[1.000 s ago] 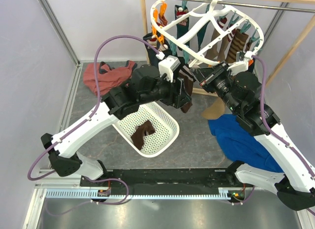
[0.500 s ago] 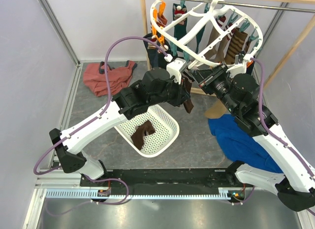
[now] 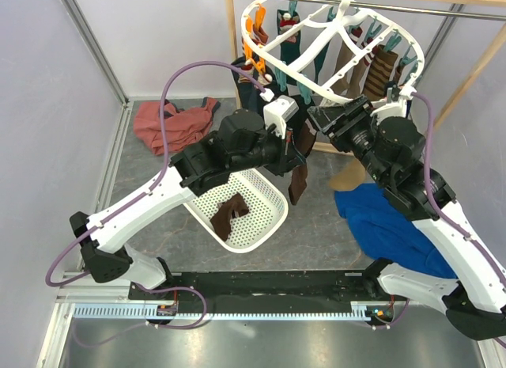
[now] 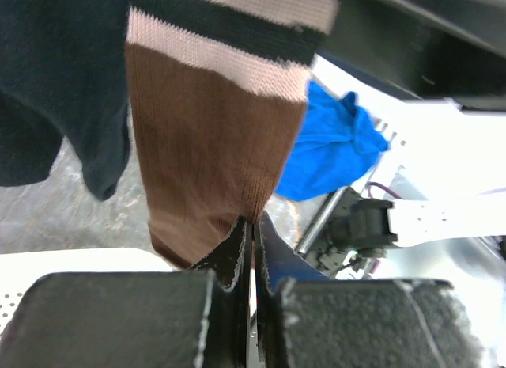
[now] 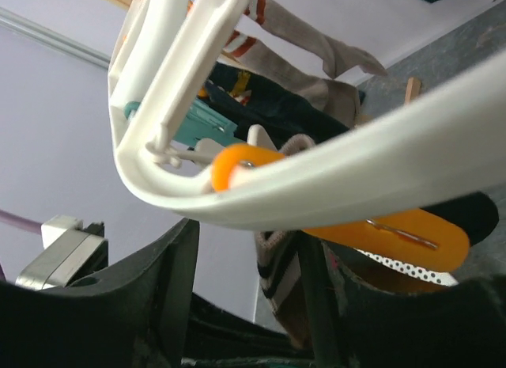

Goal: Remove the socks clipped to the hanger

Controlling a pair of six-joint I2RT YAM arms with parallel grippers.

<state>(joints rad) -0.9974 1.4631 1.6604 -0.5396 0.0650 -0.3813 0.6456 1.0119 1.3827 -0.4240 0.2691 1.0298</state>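
top: left hand (image 3: 294, 145) clamped on brown striped sock (image 3: 298, 178), which hangs just under the hanger (image 3: 320, 63) rim. right hand (image 3: 326, 119) up at the rim beside it. other socks (image 3: 379, 67) clipped round the ring.
left wrist: fingers (image 4: 225, 257) pinch the sock's edge.
right wrist: right hand fingers apart, gripping nothing. orange clip (image 5: 379, 233) and rim just above.

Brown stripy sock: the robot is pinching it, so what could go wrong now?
1. The left gripper pinches only the edge of the brown stripy sock, so it might slip out when pulled.
2. The right gripper is open beside the hanger, not holding it, so a tug could swing the hanger if the orange clip grips the sock.
3. The sock seems to hang beside the basket, not over it, so a drop may land on the floor.
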